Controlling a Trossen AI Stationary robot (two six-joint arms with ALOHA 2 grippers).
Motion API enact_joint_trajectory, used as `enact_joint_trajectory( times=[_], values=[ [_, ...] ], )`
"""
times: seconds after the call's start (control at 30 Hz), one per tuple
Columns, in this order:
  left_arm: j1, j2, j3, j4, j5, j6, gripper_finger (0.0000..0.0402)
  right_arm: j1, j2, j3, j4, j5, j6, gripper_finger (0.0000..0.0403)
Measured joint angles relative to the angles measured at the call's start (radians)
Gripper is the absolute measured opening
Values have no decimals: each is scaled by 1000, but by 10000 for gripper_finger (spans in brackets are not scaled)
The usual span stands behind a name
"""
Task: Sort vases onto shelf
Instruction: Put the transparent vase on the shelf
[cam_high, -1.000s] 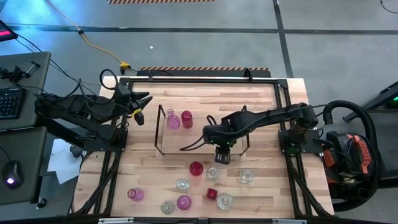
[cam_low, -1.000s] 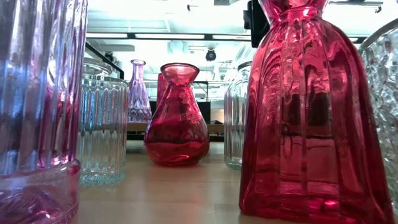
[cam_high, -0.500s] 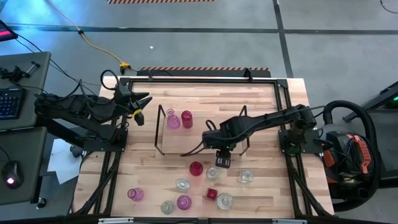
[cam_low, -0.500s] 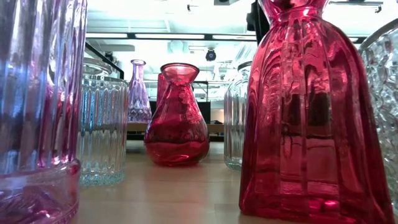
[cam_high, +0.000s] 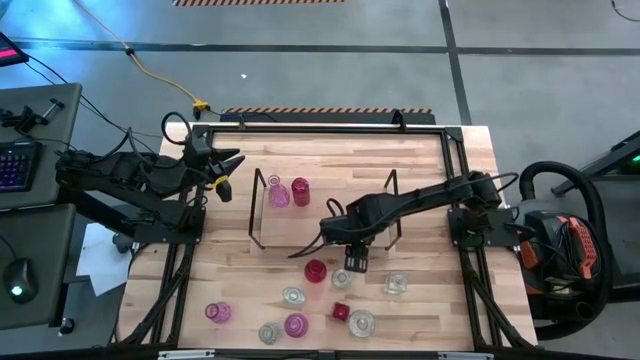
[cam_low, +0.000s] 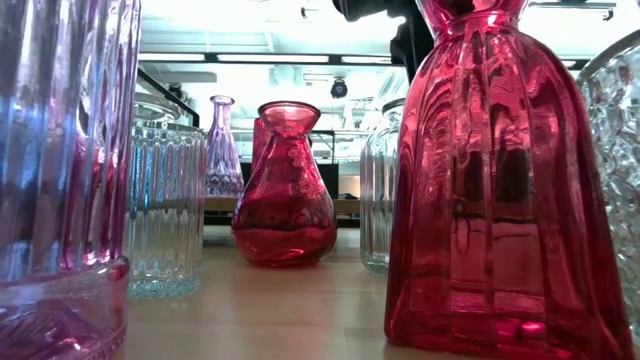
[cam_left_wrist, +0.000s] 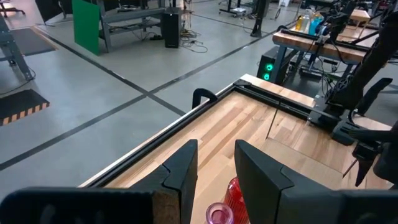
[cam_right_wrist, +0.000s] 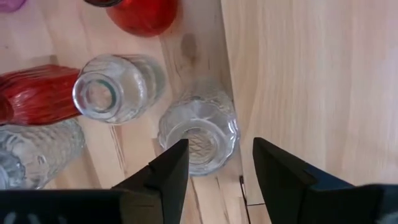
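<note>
Several vases stand on their bases on the near half of the table: two red ones (cam_high: 316, 270), clear ones (cam_high: 342, 279) (cam_high: 396, 283) and pink ones (cam_high: 296, 325). Two more, pink (cam_high: 278, 194) and magenta (cam_high: 301, 190), stand on the shelf (cam_high: 300, 228). My right gripper (cam_high: 355, 261) hangs open, pointing down, just above a clear patterned vase (cam_right_wrist: 199, 134), whose mouth shows between the fingers (cam_right_wrist: 165, 174). My left gripper (cam_high: 226, 172) waits raised at the table's far left, open, with nothing between its fingers (cam_left_wrist: 180, 168).
Close to the clear vase stand another clear vase (cam_right_wrist: 102, 93), a ribbed red one (cam_right_wrist: 31, 93) and a round red one (cam_right_wrist: 143, 15). The shelf's wire end frames (cam_high: 258, 210) rise just beyond my right gripper. Bare wood (cam_high: 430, 190) lies at the far right.
My right gripper has moved slightly down toward the clear vase, staying open and pointing down.
</note>
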Motion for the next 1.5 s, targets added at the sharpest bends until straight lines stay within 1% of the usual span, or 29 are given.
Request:
enact_joint_trajectory(
  times=[0.63, 0.93, 1.0, 1.07, 1.33, 1.4, 1.5],
  values=[
    [0, -1, 0, 1, 0, 0, 97, 0, 39, -2, -7, 4, 1, 160],
    [0, -1, 0, 0, 0, 0, 97, 4, 37, -59, 17, -31, 17, 156],
    [0, -1, 0, 0, 0, 0, 97, 4, 38, -59, 18, -36, 18, 144],
    [0, -1, 0, 0, 0, 0, 97, 5, 39, -60, 20, -40, 17, 124],
    [0, -1, 0, 0, 0, 1, 97, 4, 39, -62, 11, -22, 0, 15],
    [0, -1, 0, 0, 0, 0, 97, 3, 40, -62, 11, -23, -1, 10],
    [0, -1, 0, 0, 0, 0, 97, 5, 40, -62, 13, -26, 7, 19]
  ],
)
